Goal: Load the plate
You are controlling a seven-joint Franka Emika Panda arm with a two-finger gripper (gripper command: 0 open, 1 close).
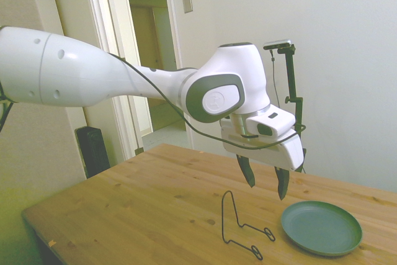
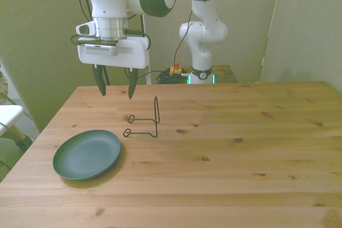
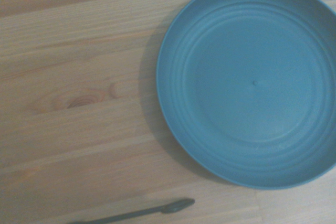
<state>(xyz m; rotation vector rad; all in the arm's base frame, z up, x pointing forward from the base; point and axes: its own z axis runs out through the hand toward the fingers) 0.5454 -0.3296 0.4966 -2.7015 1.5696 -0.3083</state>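
Fingers spread wide, holding nothing, hanging well above the surface, tips pointing down. Plate lies flat on the wood near the front view's left edge, w/ nothing on it; it's below me & a bit toward the camera in the front view. Wire stand sits upright just beside the plate, toward the front view's right, not touching it. Wrist cam shows most of the plate, rings in its floor, plus one foot of the stand close by.

plate on table, beside stand
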